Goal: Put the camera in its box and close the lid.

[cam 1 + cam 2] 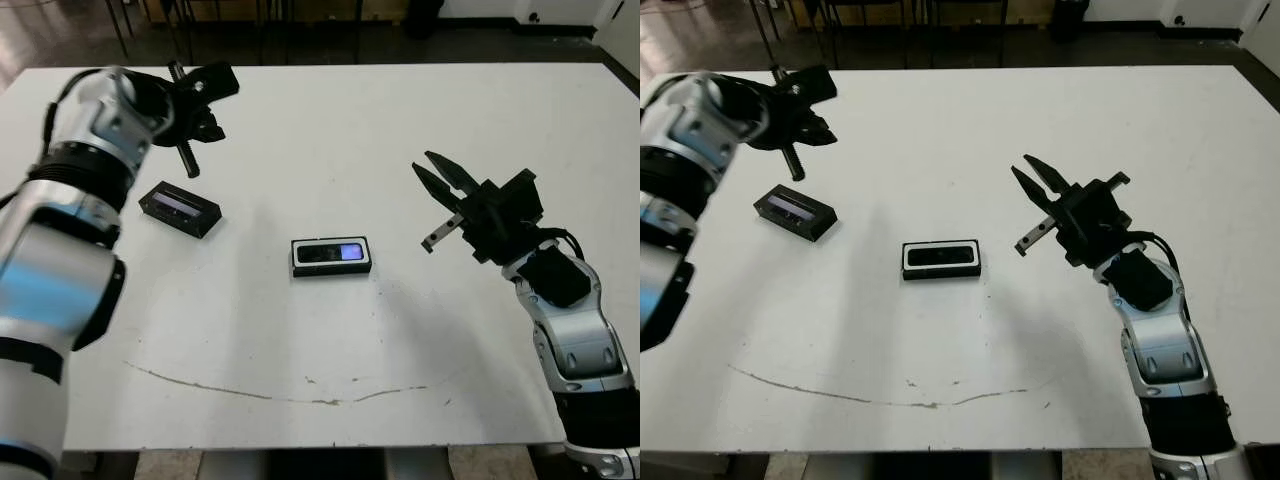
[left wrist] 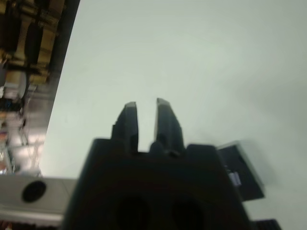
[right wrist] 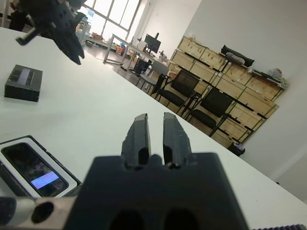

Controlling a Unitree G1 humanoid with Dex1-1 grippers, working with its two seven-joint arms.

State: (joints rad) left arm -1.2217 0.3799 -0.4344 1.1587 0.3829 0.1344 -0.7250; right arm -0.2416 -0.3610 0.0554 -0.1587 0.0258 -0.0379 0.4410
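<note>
Camera (image 1: 333,253) sits in the box (image 1: 332,257) mid-bench, lid (image 1: 180,208) lying well left. Left end effector (image 1: 190,160) and right end effector (image 1: 437,183) hover, both slightly parted, empty.

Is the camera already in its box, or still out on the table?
In. The camera lies flat inside the box, white lining showing around it, screen lit. The lid sits apart on the table, so the box is open.

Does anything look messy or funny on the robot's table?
A thin brownish scratch or smear curves across the white table near its front edge. The lid lies askew, apart from the box, which holds the camera. Nothing looks spilled or broken.
</note>
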